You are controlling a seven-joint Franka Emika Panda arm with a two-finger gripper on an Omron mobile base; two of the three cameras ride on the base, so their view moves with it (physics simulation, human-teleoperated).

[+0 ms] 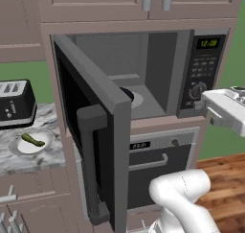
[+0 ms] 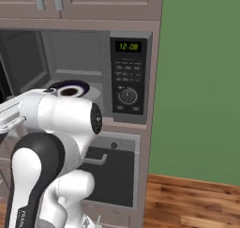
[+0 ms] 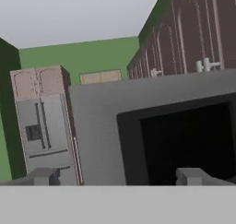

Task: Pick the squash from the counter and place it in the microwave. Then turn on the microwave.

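Note:
The squash (image 1: 32, 140), small and dark olive-green, lies on a white plate (image 1: 19, 148) on the marbled counter (image 1: 33, 162) at the left. The microwave (image 1: 158, 69) stands open, its door (image 1: 93, 126) swung out to the left, and a pale turntable (image 1: 137, 100) shows inside. Its control panel (image 2: 128, 77) has a green display and a round knob. In the hand view my gripper (image 3: 119, 177) is open with nothing between its fingertips (image 3: 44, 176). It faces the grey door frame (image 3: 99, 135) and its black glass, far from the squash.
A black toaster (image 1: 14, 102) sits on the counter behind the plate. An oven (image 1: 153, 160) with a horizontal handle is under the microwave. My white arm (image 2: 61, 117) crosses in front of the cavity. A fridge (image 3: 41, 126) stands far off, and wooden floor (image 2: 197, 203) lies to the right.

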